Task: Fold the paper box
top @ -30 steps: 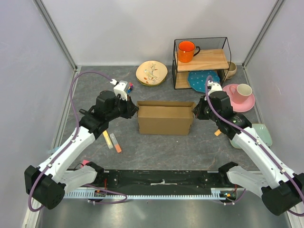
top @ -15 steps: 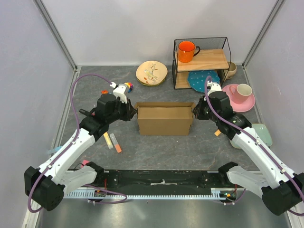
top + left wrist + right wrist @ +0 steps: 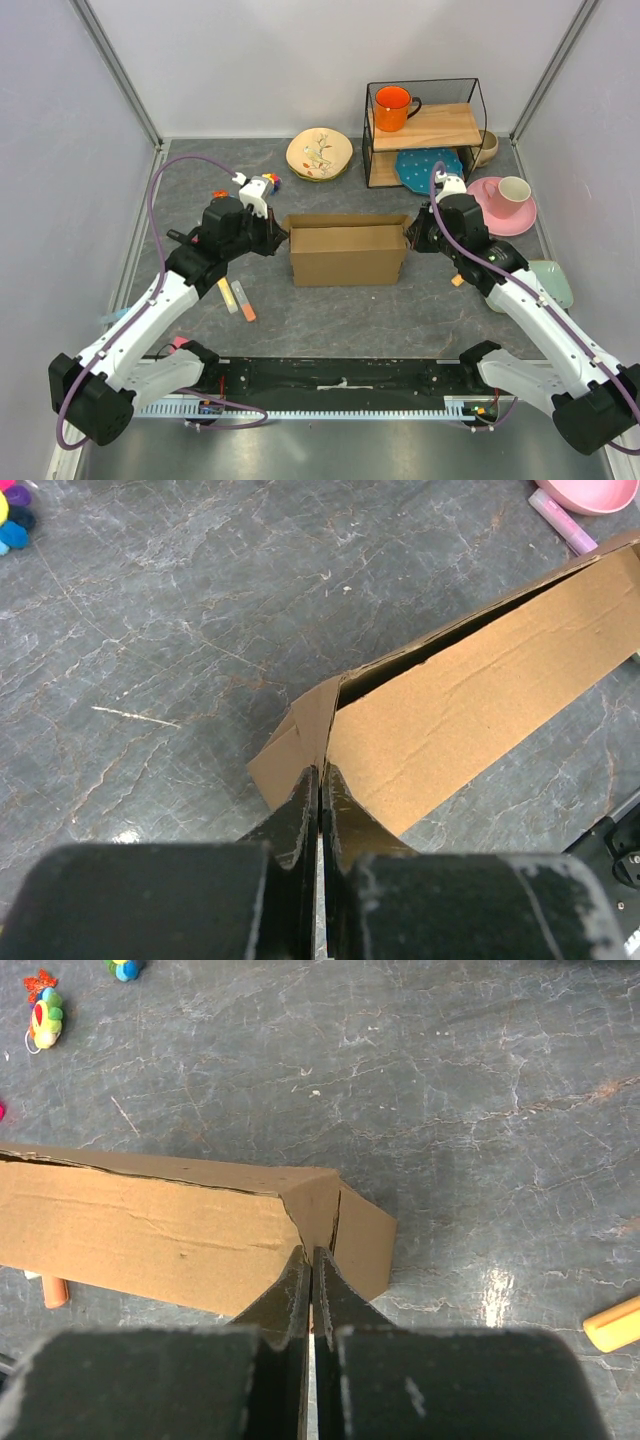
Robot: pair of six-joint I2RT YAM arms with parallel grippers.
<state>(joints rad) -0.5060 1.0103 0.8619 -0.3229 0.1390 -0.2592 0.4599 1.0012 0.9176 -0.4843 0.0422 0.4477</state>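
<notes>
Mid-table on the grey marbled table top (image 3: 340, 320): one plain brown cardboard paper box (image 3: 345, 255), long walls raised, top open. The left gripper (image 3: 284, 238) at its left end and the right gripper (image 3: 410, 237) at its right end each have fingers pressed together, tips against an end flap; cardboard between them not confirmable. Judged partly folded, with ends to secure and top to close.

Closed: left claw (image 3: 320, 773), right claw (image 3: 311, 1252).

High rear view looking down, wrist views close, angled down, sharing paper box (image 3: 347, 255), apparently opposite ends
</notes>
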